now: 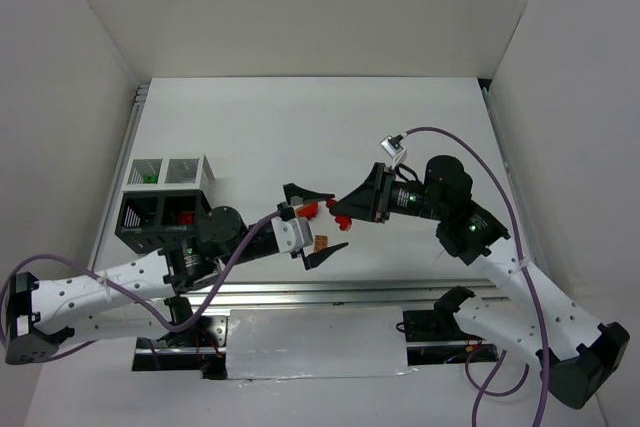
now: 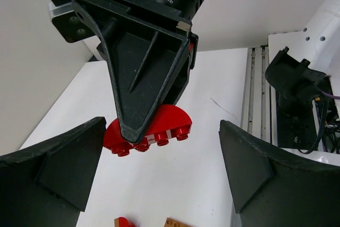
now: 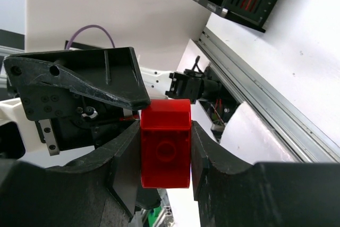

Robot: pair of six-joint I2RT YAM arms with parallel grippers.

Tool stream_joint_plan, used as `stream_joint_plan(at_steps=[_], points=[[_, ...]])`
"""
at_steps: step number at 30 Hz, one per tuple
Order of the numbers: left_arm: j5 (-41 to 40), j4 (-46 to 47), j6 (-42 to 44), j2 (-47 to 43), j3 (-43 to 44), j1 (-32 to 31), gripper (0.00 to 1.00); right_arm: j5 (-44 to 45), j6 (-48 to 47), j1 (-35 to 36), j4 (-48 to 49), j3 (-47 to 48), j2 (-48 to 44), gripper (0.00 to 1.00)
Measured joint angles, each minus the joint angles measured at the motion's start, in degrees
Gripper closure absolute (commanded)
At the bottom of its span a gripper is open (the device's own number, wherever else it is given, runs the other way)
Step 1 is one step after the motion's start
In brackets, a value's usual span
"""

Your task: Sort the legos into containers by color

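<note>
My right gripper (image 1: 336, 209) is shut on a red arched lego (image 3: 164, 142), held above the table; the lego also shows in the left wrist view (image 2: 172, 123) under a black right finger. My left gripper (image 1: 314, 224) is open and empty, its fingers (image 2: 53, 174) spread either side of the red lego, not touching it. A small red lego (image 2: 123, 221) and an orange-brown lego (image 1: 320, 244) lie on the table below. The containers stand at the left: two white bins (image 1: 185, 170), one with a green lego (image 1: 148, 177), and two black bins (image 1: 135, 215), one with something red inside (image 1: 184, 217).
White walls close in the table on the left, back and right. A metal rail (image 1: 330, 292) runs along the near edge by the arm bases. The right arm's purple cable (image 1: 480, 152) loops above its wrist.
</note>
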Motion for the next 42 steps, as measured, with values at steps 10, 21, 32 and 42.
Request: stream_joint_plan(at_steps=[10,21,32,42], points=[[-2.2,3.9,0.0,0.9,0.0,0.0,0.00,-0.7,4.5,0.2,5.1,-0.4,0.5,1.00],[-3.6,4.6,-0.1,2.3,0.0,0.0,0.05,-0.3,5.9,1.6,7.3,-0.4,-0.2,1.00],[-4.7,4.5,-0.8,1.3,0.0,0.0,0.53,0.3,5.7,1.9,7.7,-0.7,-0.1,1.00],[-7.3,3.4,-1.7,3.0,1.7,0.0,1.00,1.2,5.7,1.9,7.7,-0.8,-0.4,0.00]])
